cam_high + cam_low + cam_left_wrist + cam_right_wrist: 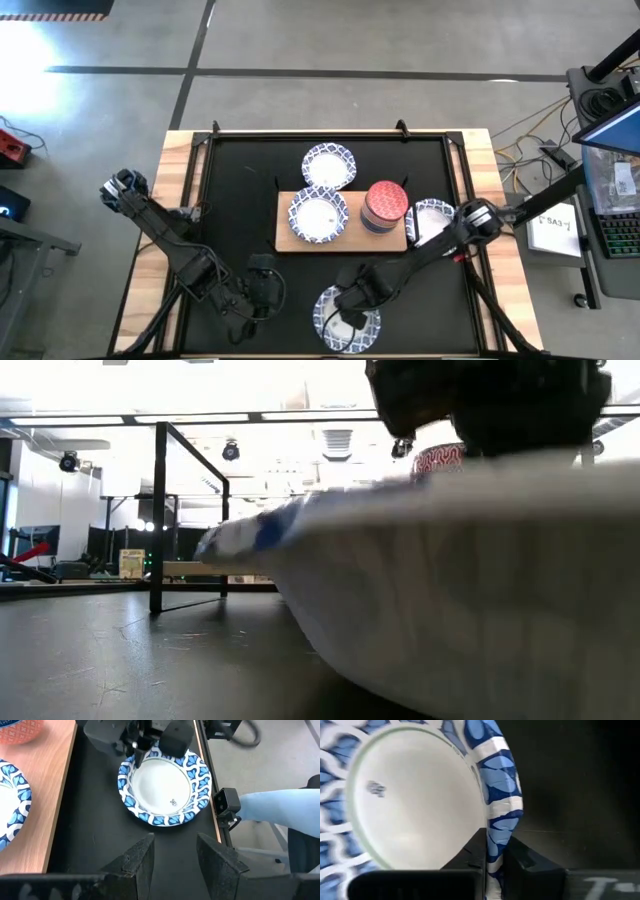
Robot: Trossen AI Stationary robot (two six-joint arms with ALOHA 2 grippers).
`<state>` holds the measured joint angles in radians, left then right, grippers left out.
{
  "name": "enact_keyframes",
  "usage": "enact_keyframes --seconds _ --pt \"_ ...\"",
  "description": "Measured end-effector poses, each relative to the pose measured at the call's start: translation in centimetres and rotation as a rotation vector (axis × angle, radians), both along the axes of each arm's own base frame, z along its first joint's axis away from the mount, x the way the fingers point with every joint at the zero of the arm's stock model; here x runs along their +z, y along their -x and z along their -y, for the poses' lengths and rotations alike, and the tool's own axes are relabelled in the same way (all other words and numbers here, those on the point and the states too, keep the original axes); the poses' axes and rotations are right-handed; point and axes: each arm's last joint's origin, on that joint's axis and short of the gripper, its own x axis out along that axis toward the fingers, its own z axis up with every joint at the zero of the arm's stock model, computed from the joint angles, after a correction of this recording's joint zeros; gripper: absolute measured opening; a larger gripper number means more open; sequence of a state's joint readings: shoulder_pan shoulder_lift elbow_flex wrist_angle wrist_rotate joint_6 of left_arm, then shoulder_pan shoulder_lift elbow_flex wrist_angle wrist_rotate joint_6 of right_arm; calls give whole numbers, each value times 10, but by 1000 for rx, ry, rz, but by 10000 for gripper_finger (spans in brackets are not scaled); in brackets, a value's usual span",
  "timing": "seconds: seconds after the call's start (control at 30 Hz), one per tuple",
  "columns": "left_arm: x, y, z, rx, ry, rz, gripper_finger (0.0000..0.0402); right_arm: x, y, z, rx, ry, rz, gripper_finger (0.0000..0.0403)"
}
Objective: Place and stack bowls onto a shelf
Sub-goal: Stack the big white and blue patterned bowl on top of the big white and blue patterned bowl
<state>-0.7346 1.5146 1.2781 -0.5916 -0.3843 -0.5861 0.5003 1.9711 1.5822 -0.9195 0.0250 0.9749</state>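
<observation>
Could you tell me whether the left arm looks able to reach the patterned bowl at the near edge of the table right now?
Probably not cleanly. The right gripper is already shut on the rim of that bowl, with its arm lying over the bowl's side toward the shelf. The left gripper is nearby with bare tabletop between.

The near patterned bowl [470,580] fills much of the low view, blurred, hiding part of the shelf.
</observation>
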Motion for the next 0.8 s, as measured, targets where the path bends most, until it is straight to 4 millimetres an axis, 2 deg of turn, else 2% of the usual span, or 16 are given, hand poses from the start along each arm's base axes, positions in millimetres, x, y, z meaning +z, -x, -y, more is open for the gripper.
enact_keyframes --seconds 0.2,0.37,0.6,0.8 --pt "0 1 1 -5 0 0 130 35 4 8 -15 -49 101 10" --pt "0 1 1 -5 1 0 130 68 6 29 -44 -36 205 9" --pt "0 1 2 -2 11 6 130 108 5 83 -92 -3 334 9" --pt "1 1 3 -3 21 15 130 130 2 140 -146 40 417 9"
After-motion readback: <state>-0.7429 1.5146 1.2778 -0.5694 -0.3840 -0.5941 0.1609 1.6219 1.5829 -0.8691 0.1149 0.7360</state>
